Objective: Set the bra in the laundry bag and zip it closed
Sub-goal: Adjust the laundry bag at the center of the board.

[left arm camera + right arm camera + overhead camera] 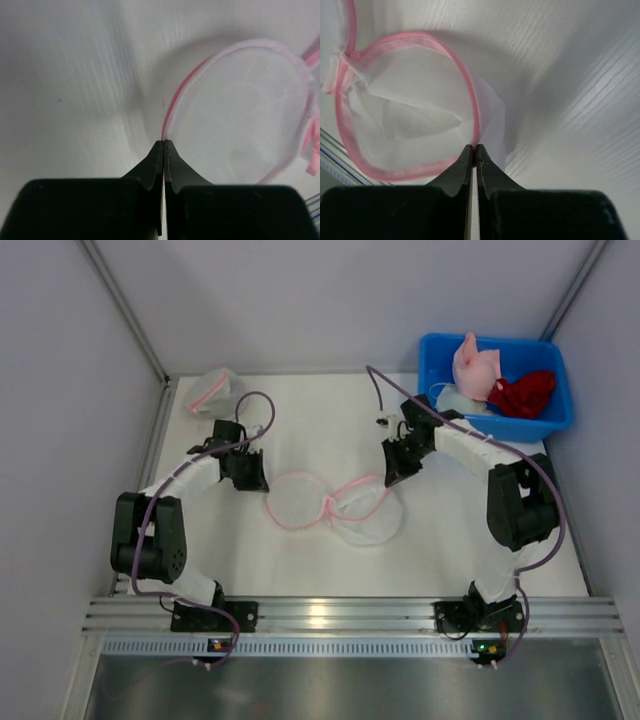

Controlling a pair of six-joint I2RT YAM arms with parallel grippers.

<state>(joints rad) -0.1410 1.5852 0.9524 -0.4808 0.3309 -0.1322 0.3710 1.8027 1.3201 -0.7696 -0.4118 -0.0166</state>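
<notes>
Top external view shows the bag (300,500) lying unzipped in the middle of the table (300,570), spread as two round mesh halves with pink trim that meet at a pink seam between them. The left gripper (264,484) has its fingers pressed together on the outer rim of the left half. The right gripper (390,478) is pinched the same way on the far rim of the right half.

Left wrist view confirms it: the gripper (163,142) has its black tips closed on the pink edge, with the mesh disc of the bag (240,110) spreading away to the right. In the right wrist view the gripper (474,146) clamps the pink trim, and the bag (410,100) beyond it holds loose folds of white mesh.

At the table's far right corner the blue bin (500,428) holds the pink bra (475,365), propped toward the back. A red garment (525,392) lies beside it and a pale cloth (458,400) at the front left. The bin is well apart from the bag.

A second mesh pouch (212,390) sits crumpled at the far left corner.
</notes>
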